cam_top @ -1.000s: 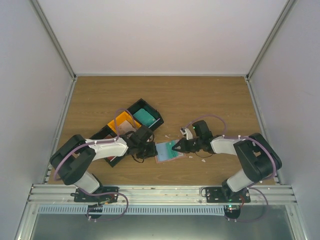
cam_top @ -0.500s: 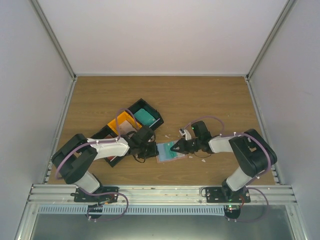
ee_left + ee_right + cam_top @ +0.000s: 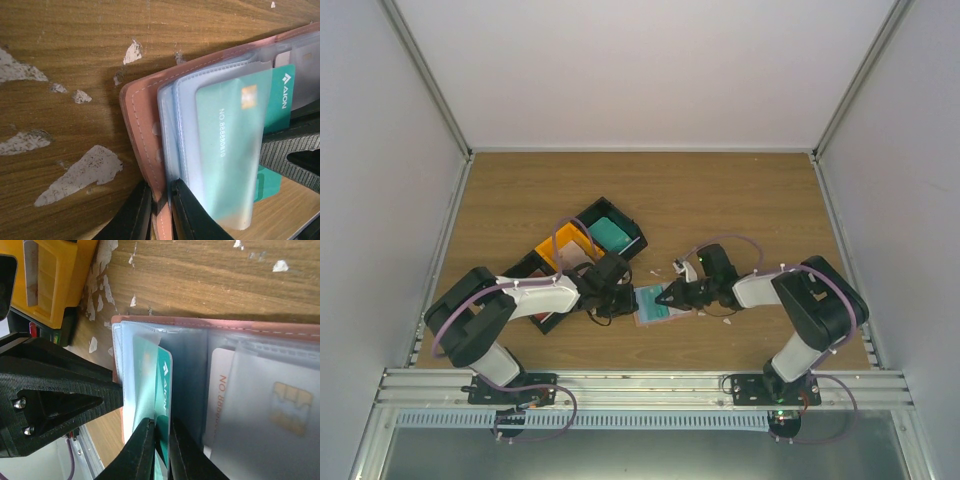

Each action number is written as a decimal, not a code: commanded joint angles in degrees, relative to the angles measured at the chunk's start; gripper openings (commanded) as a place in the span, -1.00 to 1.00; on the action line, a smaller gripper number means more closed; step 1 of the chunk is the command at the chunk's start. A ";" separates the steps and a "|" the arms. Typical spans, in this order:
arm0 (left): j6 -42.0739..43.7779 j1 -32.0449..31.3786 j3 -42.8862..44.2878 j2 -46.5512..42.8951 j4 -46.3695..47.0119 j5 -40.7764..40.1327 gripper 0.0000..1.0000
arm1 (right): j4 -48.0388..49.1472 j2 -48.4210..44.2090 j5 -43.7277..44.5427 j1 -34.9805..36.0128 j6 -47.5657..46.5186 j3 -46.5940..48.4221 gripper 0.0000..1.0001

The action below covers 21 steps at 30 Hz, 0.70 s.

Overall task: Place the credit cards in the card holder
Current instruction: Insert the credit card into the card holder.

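The salmon-pink card holder (image 3: 142,130) lies open on the wooden table between both arms, its clear sleeves fanned out. My left gripper (image 3: 160,187) is shut on the edge of its cover. A teal credit card (image 3: 162,382) stands partly inside one clear sleeve, and my right gripper (image 3: 161,424) is slightly open around the card's outer end. A pale card (image 3: 220,395) with orange numbers and another pale card with a chip (image 3: 287,407) sit in sleeves on the other page. From above, the left gripper (image 3: 627,297) and the right gripper (image 3: 667,297) meet over the holder (image 3: 650,314).
An orange bin (image 3: 558,252) and black bins, one holding a teal item (image 3: 612,233), stand just behind the left gripper. White worn patches (image 3: 80,172) dot the wood around the holder. The enclosure's walls close in both sides and the back.
My right gripper has moved left with the teal card, sliding it deeper into the sleeve. The left jaws have narrowed on the holder's cover.
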 commanded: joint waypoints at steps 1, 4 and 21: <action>0.56 -1.36 -0.78 1.91 0.07 -0.29 -0.72 | 1.05 1.27 1.78 1.64 1.12 -0.91 -0.79; 0.62 -1.37 -0.76 1.85 -0.02 -0.34 -0.73 | 0.86 0.32 2.42 1.91 1.18 -0.91 -0.70; 0.35 -1.70 -0.66 -1.47 -1.68 -3.61 -0.71 | 2.05 -5.31 0.66 2.01 1.74 -2.14 -0.99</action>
